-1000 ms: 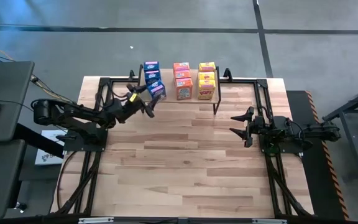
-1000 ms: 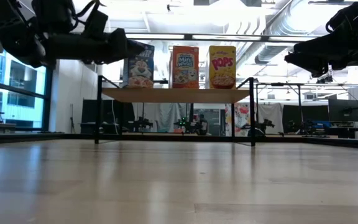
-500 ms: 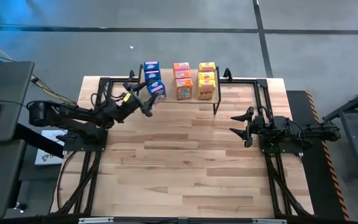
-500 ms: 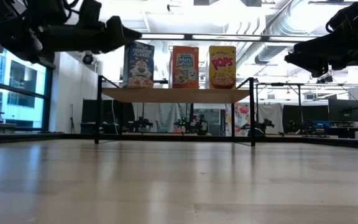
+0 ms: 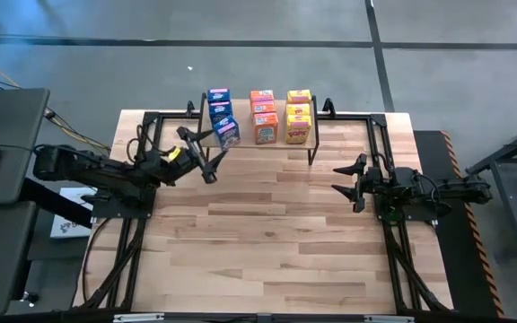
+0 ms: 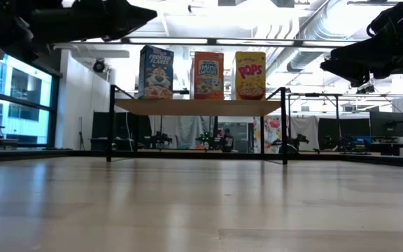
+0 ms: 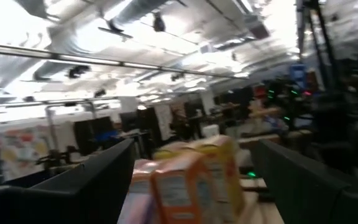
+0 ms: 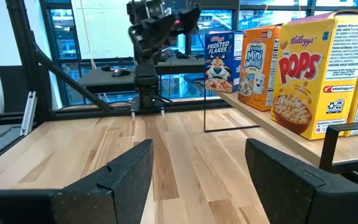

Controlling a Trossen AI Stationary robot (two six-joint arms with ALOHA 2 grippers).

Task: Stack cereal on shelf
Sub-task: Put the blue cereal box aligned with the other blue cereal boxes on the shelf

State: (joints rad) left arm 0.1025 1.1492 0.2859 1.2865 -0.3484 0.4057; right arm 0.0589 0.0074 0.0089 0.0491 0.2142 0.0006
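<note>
— What are we looking at, starting from the biggest thing?

— We are looking down on the wooden table (image 5: pixel 267 233), with a dark metal frame running along its edges. At its far edge we are seeing the shelf (image 5: pixel 258 142), a light plank on thin dark legs, and all the cereal is sitting on top of it.

— How are the boxes standing?

— We are counting three rows going front to back: the blue boxes (image 5: pixel 222 115) on the left, the orange boxes (image 5: pixel 263 114) in the middle, the yellow boxes (image 5: pixel 298 115) on the right. From table height we are seeing the front one of each row standing upright, side by side, printed fronts facing us.

— And the arms?

— The left arm is reaching across its side of the table toward the shelf. We are seeing the left gripper (image 5: pixel 206 157) hanging just in front of the blue row, close to it but not touching, its fingers spread wide and gripping nothing. From table height it is showing above the level of the plank.

— The other one?

— The right arm is waiting on its own side of the table. The right gripper (image 5: pixel 344 183) is hovering well apart from the shelf, its fingers (image 8: pixel 291 174) standing apart with only bare table between them.
</note>
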